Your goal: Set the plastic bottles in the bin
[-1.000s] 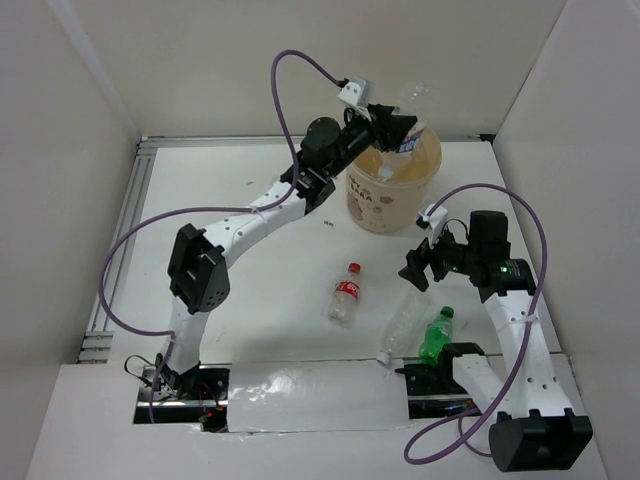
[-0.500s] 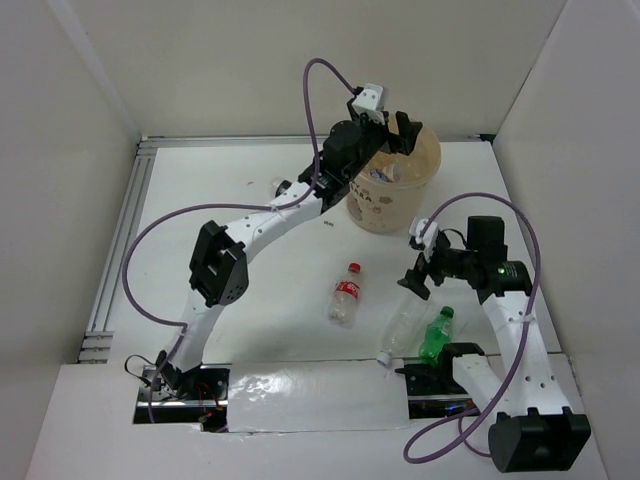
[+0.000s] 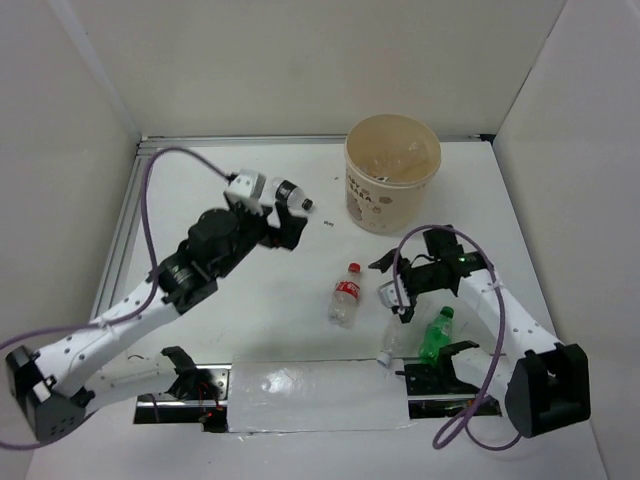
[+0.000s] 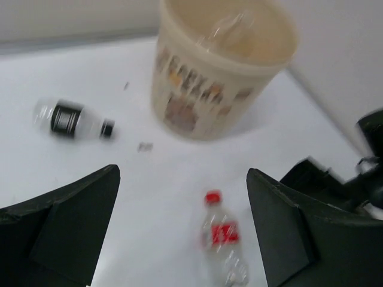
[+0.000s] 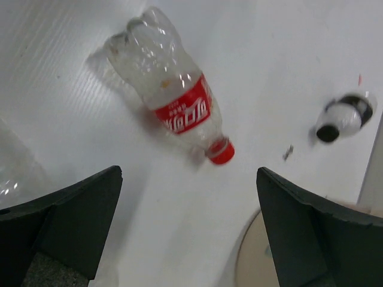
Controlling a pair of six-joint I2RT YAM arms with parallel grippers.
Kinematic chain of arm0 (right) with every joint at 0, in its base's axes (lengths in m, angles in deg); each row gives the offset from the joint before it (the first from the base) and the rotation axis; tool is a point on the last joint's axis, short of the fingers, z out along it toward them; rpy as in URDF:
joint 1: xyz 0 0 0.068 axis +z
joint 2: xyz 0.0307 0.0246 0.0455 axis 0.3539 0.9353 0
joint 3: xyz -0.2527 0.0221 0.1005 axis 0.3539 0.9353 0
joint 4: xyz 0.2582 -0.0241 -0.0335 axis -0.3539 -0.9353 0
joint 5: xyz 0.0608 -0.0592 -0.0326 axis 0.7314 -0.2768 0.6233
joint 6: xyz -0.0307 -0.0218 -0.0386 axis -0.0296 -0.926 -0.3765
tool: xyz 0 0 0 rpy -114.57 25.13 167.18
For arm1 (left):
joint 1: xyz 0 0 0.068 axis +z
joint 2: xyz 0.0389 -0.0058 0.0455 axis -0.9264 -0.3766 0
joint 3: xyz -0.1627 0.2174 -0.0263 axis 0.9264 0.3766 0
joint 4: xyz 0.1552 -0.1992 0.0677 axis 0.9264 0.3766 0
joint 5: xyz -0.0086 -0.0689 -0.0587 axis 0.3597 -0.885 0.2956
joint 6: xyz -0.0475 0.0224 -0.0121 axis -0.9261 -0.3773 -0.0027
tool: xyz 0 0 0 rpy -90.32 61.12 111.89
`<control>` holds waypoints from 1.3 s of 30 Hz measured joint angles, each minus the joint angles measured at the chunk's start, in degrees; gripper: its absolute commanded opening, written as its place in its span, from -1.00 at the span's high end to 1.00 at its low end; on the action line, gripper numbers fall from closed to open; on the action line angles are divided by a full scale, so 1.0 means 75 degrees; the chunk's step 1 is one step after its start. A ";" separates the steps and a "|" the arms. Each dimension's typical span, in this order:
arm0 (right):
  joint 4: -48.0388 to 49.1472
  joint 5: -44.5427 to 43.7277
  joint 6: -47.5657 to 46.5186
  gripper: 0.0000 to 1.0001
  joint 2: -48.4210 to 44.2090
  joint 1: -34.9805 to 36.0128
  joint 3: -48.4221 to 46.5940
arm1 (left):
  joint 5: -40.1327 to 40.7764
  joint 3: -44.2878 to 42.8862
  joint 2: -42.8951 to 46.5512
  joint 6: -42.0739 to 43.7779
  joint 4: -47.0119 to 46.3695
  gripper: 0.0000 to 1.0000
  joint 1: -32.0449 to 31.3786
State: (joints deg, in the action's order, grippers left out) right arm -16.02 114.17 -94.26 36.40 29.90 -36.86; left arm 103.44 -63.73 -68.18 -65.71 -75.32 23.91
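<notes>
Empty, jaws apart: left gripper [image 4: 182, 179], right gripper [image 5: 188, 179]. Right hung over red-label bottle [image 5: 179, 110]; likely needed squaring across the label before closing.

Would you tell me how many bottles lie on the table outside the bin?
4: a black-label bottle left of the bin, a red-label bottle mid-table, and a clear bottle beside a green bottle at the near edge. Others may be hidden behind the arms.
</notes>
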 measured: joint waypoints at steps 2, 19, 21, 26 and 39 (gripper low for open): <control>0.0364 -0.0248 -0.0184 -1.00 0.0271 0.0752 0.0000 | 0.0160 0.1239 0.1008 -0.0437 0.0379 -0.99 0.0041; 0.1970 -0.2690 -0.0020 0.07 0.3844 0.4097 -0.1000 | 0.1256 0.3459 0.4170 -0.3147 0.3407 -0.99 -0.0032; 0.1845 -0.2818 0.0058 0.22 0.3885 0.4106 -0.1169 | 0.1402 0.3456 0.4153 -0.3433 0.3488 -0.99 -0.0038; 0.1110 -0.2500 0.1309 0.33 0.3730 0.4234 -0.2151 | 0.1682 0.3386 0.3582 -0.4587 0.3351 -0.99 -0.0044; 0.3622 -0.2457 0.9358 0.20 0.2795 0.3707 -0.6726 | 0.0836 0.1807 0.0490 -0.6968 0.2422 -0.99 0.2063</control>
State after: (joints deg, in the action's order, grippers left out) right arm 11.14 95.75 -24.08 57.36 57.70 -87.31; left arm 109.71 -50.18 -64.51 -117.97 -57.16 39.39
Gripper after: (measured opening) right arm 0.580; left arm 0.993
